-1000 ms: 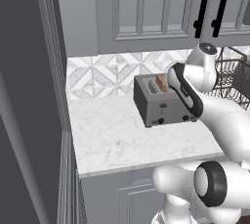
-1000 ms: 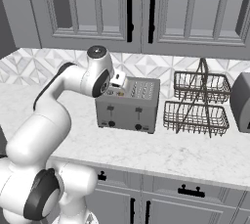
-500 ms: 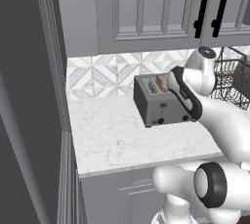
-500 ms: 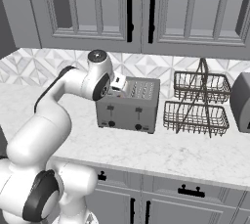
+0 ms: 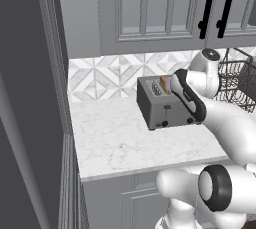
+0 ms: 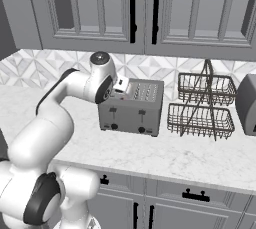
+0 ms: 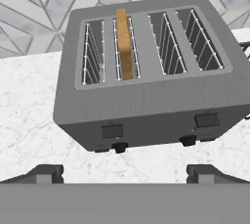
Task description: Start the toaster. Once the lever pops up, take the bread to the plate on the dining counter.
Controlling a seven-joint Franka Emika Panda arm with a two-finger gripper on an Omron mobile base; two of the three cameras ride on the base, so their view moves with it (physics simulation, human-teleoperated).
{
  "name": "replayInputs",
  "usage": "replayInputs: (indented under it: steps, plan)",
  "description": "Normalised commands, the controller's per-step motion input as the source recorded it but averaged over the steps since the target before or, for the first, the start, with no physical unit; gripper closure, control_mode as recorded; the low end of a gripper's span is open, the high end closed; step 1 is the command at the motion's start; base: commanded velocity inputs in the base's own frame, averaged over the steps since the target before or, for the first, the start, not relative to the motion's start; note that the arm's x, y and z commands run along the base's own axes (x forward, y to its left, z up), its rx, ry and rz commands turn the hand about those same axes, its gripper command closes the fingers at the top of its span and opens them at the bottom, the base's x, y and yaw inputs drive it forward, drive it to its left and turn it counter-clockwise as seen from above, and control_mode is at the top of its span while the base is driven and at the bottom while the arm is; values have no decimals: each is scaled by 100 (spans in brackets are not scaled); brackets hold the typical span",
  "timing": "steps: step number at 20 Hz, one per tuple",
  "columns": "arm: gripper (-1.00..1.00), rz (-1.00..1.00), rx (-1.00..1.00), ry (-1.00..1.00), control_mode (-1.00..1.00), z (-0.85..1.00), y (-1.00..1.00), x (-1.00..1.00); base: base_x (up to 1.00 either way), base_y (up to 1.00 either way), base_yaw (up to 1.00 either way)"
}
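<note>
The dark grey toaster [image 7: 146, 71] stands on the marble worktop by the tiled wall, also seen as the toaster [image 5: 165, 104] and the toaster [image 6: 131, 107]. An orange-brown bread slice [image 7: 124, 42] stands in its second slot from the left, the bread [image 5: 164, 84] poking out on top. Two black lever tabs show on the knob face, the left lever [image 7: 112, 131] under the bread's slot. My gripper [image 7: 125, 175] hovers above and in front of the toaster, open, fingertips [image 7: 45, 173] wide apart and holding nothing. Plate and dining counter are out of view.
A two-tier wire basket rack [image 6: 202, 105] stands right of the toaster, with a grey appliance [image 6: 248, 105] beyond it. Wall cabinets with black handles [image 6: 133, 8] hang overhead. Bare worktop [image 5: 110, 138] lies left of the toaster, ending at a tall dark panel [image 5: 25, 98].
My hand has shifted slightly over the toaster's left end. Toaster and bread stand where they were.
</note>
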Motion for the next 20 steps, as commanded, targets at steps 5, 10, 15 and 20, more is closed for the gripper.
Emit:
replayInputs:
  steps: [5,10,15,20]
  plan:
    - [-100,1,0,-1,-100,0,-11,30,0,0,0]
    - [-100,11,0,-3,-100,-10,-13,16,0,0,0]
    - [-100,13,0,-4,-100,-23,0,9,0,0,0]
    - [-100,9,0,-5,-100,-12,0,30,0,0,0]
